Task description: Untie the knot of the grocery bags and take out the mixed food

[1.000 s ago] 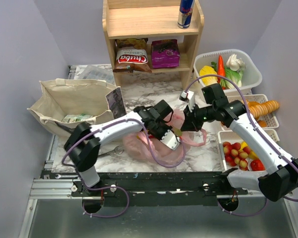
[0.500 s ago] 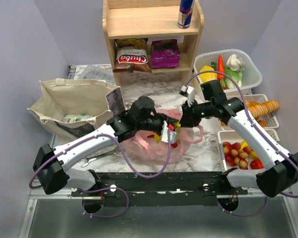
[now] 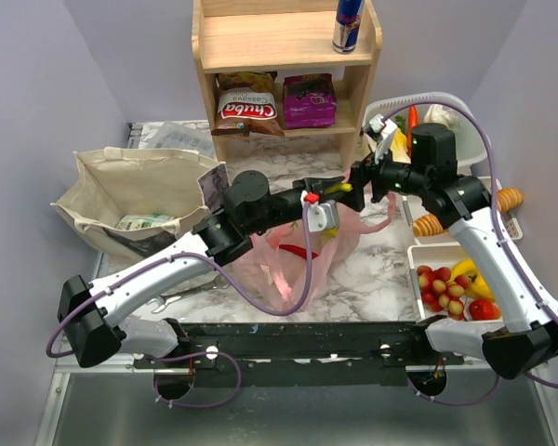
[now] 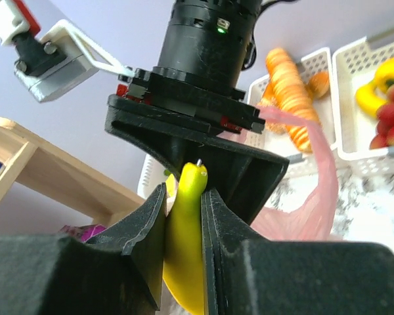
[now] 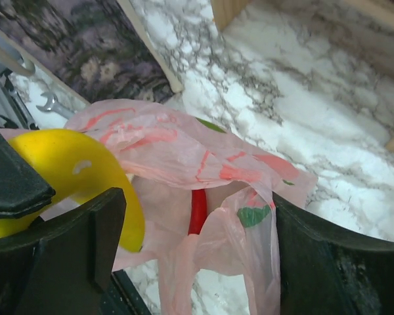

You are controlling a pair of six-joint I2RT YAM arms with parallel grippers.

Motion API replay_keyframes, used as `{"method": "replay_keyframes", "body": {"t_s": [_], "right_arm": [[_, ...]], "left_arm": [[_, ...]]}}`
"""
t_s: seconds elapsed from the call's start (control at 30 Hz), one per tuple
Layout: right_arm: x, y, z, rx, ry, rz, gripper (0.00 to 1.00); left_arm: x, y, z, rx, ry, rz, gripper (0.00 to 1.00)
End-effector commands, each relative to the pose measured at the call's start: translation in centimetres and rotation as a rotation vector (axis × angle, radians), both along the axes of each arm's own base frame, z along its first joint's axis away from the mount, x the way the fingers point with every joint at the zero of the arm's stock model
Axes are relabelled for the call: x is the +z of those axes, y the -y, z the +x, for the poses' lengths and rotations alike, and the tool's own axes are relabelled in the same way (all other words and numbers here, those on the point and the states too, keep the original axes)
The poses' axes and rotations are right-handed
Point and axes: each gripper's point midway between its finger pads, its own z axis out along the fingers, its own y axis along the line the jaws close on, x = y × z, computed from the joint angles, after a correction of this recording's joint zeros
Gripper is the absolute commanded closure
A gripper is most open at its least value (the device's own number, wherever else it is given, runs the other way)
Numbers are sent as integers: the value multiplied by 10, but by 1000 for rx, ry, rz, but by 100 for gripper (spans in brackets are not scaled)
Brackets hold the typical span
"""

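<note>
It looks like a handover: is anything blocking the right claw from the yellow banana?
Nothing visible. The yellow banana, pinched in the left gripper, points straight at the open right gripper; the pink plastic bag sits below.

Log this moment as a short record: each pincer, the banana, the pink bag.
left pincer: shut on the banana, holding it above the pink bag
right pincer: open wide, close in front of the banana's tip
banana: yellow, clamped between the left fingers, out of the bag
pink bag: crumpled on the marble table, with a red item visible inside
</note>
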Motion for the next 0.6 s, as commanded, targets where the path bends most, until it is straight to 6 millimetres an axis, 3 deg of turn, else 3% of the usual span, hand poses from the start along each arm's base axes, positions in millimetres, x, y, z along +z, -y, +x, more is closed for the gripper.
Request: {"method": "replay_keyframes", "body": {"t_s": [0.0, 0.13, 0.3, 0.57], "right_arm": [[28, -15, -45, 164, 34, 95, 14], [25, -13, -46, 149, 27, 98, 13], [23, -9, -31, 72, 14, 70, 13], [54, -28, -54, 221, 16, 210, 10]], "left_arm": [[44, -30, 27, 124, -124, -137, 100], [31, -32, 26, 56, -275, -100, 100], [22, -38, 22, 9, -412, -102, 100], [48, -48, 46, 145, -494, -222, 100]]}}
